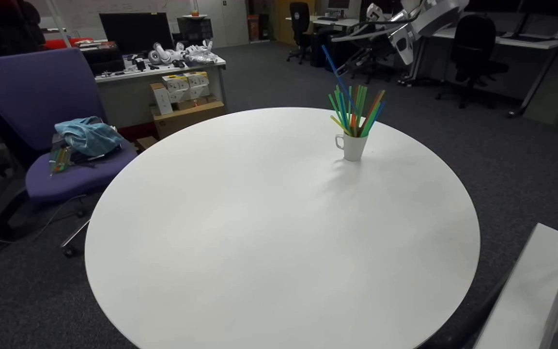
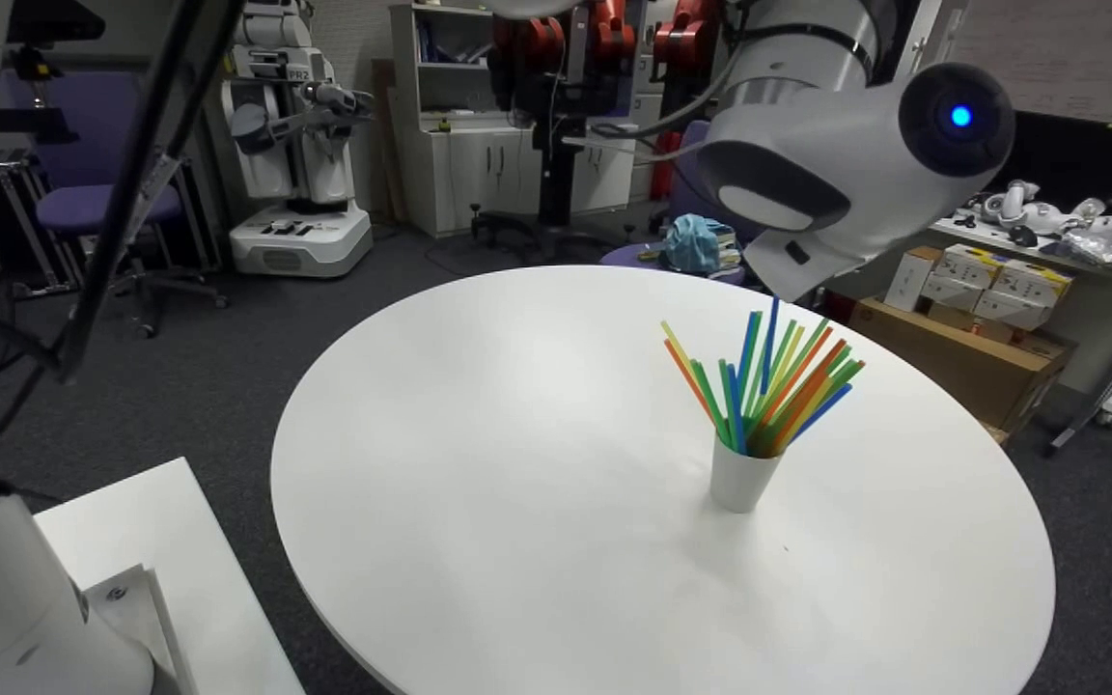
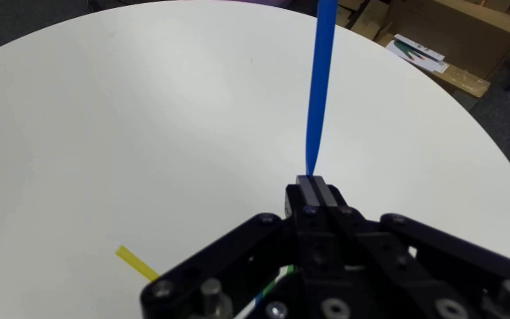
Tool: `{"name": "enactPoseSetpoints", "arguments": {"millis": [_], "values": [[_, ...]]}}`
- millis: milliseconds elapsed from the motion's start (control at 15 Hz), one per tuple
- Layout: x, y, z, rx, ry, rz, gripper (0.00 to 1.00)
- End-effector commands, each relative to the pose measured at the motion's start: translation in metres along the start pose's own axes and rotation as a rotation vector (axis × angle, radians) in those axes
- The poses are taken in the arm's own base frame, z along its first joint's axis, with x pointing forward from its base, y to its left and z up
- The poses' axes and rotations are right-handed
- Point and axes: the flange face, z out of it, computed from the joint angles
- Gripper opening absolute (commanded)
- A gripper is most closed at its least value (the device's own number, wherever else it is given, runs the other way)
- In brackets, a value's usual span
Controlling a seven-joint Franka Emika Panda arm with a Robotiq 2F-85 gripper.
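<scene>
Wrist view: slender blue plastic straw [image 3: 320, 88] clamped in black, grey-tipped pincer [image 3: 313, 185]

Jaws: pressed together. In both exterior views: tapered white mug [image 1: 354, 149], upright on round white table [image 1: 259, 228], packed with thin green, yellow, orange and blue plastic straws [image 2: 797, 410]. Clamped straw: over mug, lower end overlapping other straws, contact not discernible.

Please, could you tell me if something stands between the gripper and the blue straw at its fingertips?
Nothing visible does: in the wrist view, the gripper is shut directly on the blue straw. In an exterior view, the straw's lower part overlaps other straws above the white mug; whether it touches them, I cannot tell.
</scene>
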Motion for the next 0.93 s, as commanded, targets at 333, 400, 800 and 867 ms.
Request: {"name": "enactPoseSetpoints", "arguments": {"millis": [333, 400, 800, 867], "values": [[0.049, -0.003, 0.033, -0.043, -0.030, 0.113, 0.00], [0.050, -0.002, 0.034, -0.043, -0.031, 0.113, 0.00], [0.054, -0.009, 0.025, -0.035, -0.025, 0.104, 0.00], [0.052, -0.011, 0.018, -0.023, -0.027, 0.088, 0.00]]}}
